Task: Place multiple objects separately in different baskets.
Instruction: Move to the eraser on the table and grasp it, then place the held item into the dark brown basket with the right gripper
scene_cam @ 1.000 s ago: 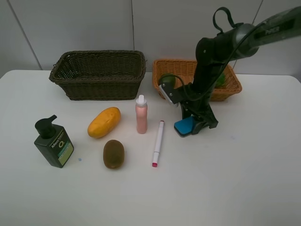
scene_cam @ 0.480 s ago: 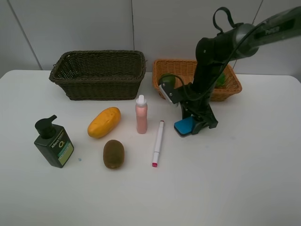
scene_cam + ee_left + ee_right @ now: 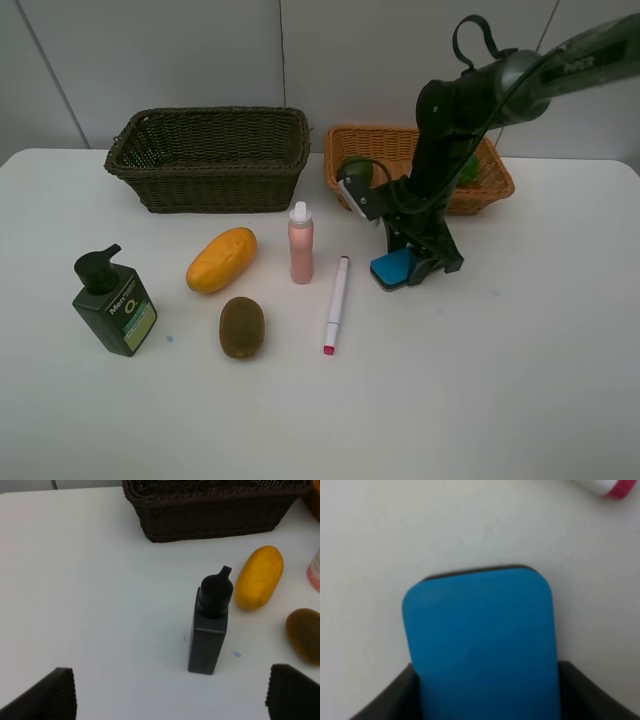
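My right gripper (image 3: 408, 268) points down at the table in front of the orange-tan basket (image 3: 392, 133) and is shut on the blue eraser (image 3: 392, 268). In the right wrist view the eraser (image 3: 480, 640) fills the space between the dark fingers (image 3: 387, 697), at table level. The white marker (image 3: 337, 303), pink spray bottle (image 3: 300, 245), yellow mango (image 3: 221, 259), brown kiwi (image 3: 242, 326) and dark green pump bottle (image 3: 115, 305) stand left of it. A green fruit (image 3: 355, 170) lies in the orange-tan basket; another (image 3: 468, 168) is partly behind the arm. My left gripper (image 3: 172, 695) is open short of the pump bottle (image 3: 210, 625).
The dark olive-brown basket (image 3: 215, 185) stands at the back left, with nothing visible inside. The right arm leans over the orange-tan basket. The marker's pink end (image 3: 612, 489) lies close to the eraser. The left arm does not show in the exterior view.
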